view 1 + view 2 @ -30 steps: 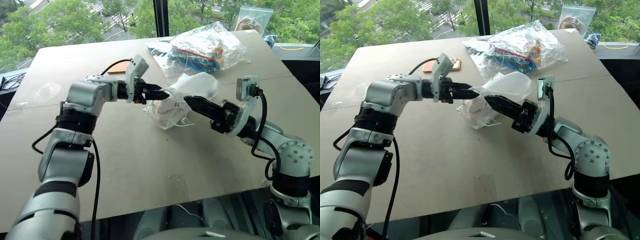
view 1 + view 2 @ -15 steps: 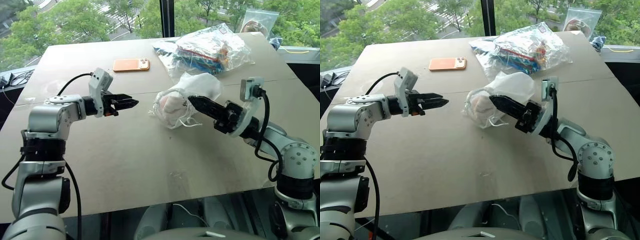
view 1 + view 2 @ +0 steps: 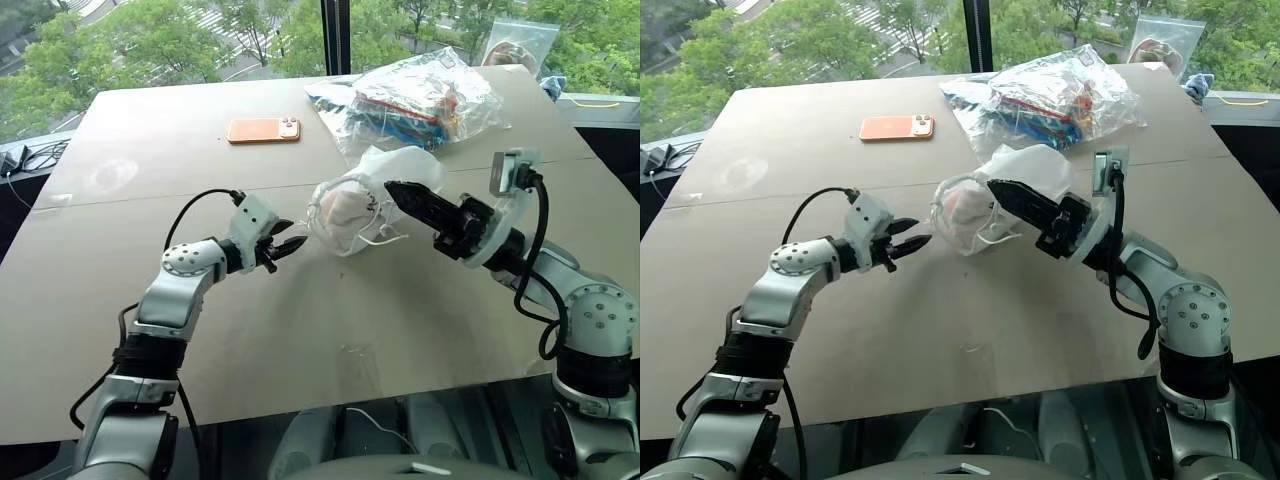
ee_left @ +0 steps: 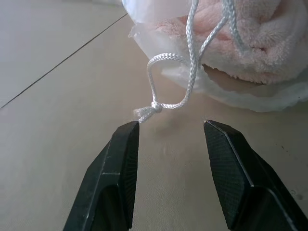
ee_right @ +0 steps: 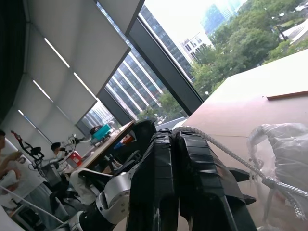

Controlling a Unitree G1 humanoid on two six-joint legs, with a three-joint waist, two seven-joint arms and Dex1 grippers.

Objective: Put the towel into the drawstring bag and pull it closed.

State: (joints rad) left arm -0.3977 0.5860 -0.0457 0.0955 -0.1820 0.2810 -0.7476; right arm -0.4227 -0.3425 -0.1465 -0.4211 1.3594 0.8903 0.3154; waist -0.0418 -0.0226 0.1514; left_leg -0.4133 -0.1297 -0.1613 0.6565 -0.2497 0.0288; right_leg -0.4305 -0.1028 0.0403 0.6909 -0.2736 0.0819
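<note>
My left pincer: open, its two black fingers apart, held low over the surface and pointing toward the bag.

My right pincer: closed, fingers pressed flat together with a strand of white cord pinched between them, raised above the surface and aimed back toward my left pincer.

Bag: thin, crinkly, translucent white; it sits between my two pincers, just ahead of the left one and clear of the right one's tip. Only its cord reaches my right fingers.

Towel: already inside the bag, a soft pale bundle showing through the thin fabric, straight ahead of my left fingers and resting low on the surface.

Cord loop: hangs from the bag's mouth down to the surface, ending in a small knot with a frayed tail. The knot lies just beyond my left fingertips, closer to one finger than the other, not touching either.

Phone: orange, flat on the surface, well beyond my left pincer.

Clear plastic bag: full of colourful items, lying beyond the white bag, well apart from both pincers.

Second clear bag: at the far corner of the surface past my right pincer.
</note>
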